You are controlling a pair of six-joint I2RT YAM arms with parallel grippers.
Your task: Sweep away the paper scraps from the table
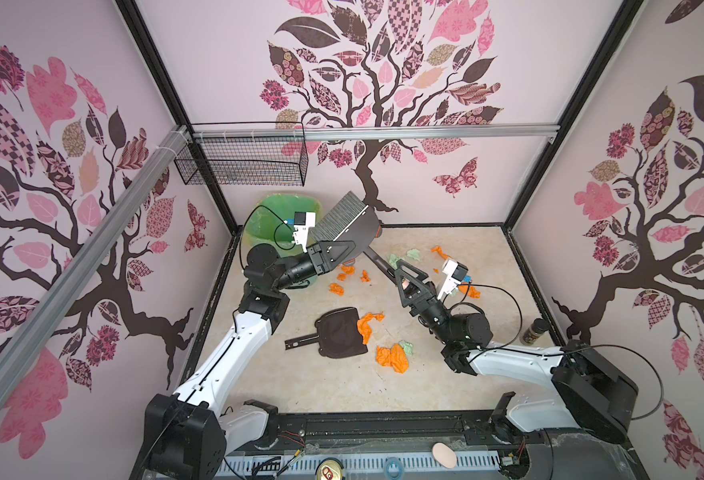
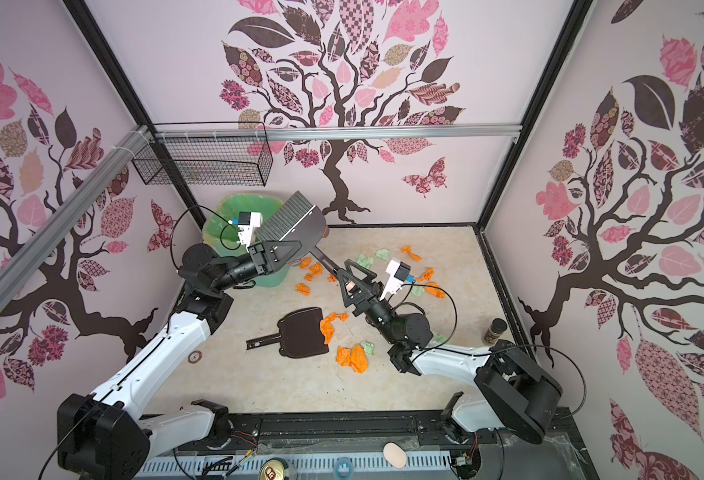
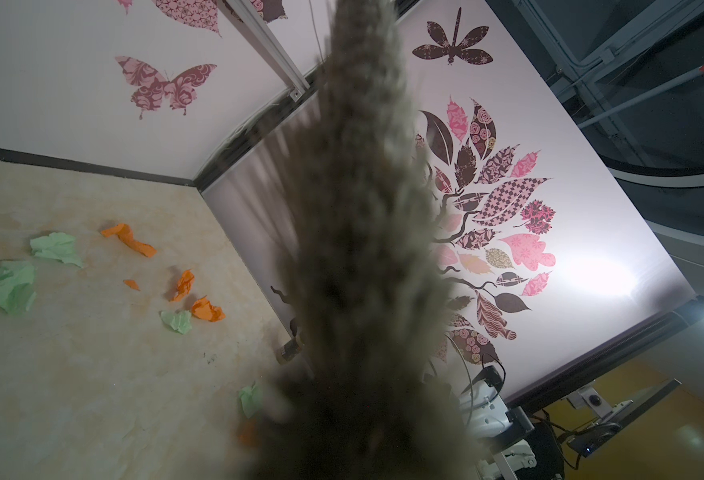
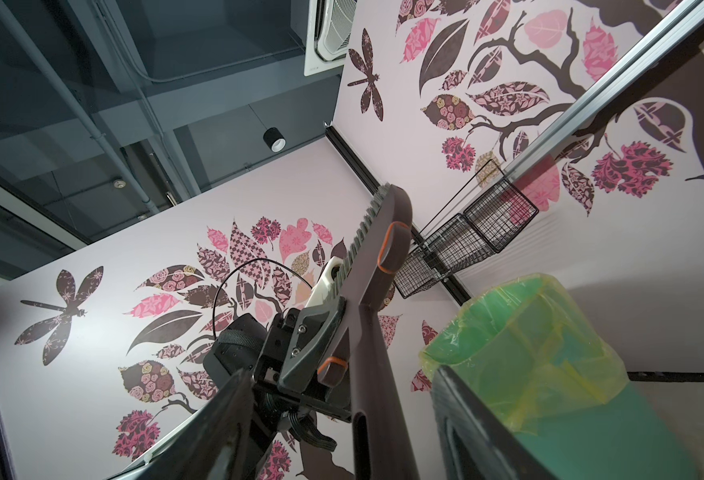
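A dark brush (image 1: 350,224) with grey bristles is held up over the table's (image 1: 321,386) back left. My left gripper (image 1: 333,253) is shut on its head, and the bristles (image 3: 363,249) fill the left wrist view. My right gripper (image 1: 400,266) is open, its fingers either side of the brush handle (image 4: 367,374) with gaps showing. Orange and green paper scraps (image 1: 392,357) lie scattered over the table in both top views, and several more scraps (image 3: 9,282) show in the left wrist view. One orange scrap (image 1: 369,324) rests on the lip of a black dustpan (image 1: 340,332).
A green-lined teal bin (image 1: 275,220) stands in the back left corner, right behind the left arm. A black wire basket (image 1: 242,158) hangs from the rail above it. A small brown jar (image 1: 534,330) stands by the right wall. Pink walls close three sides.
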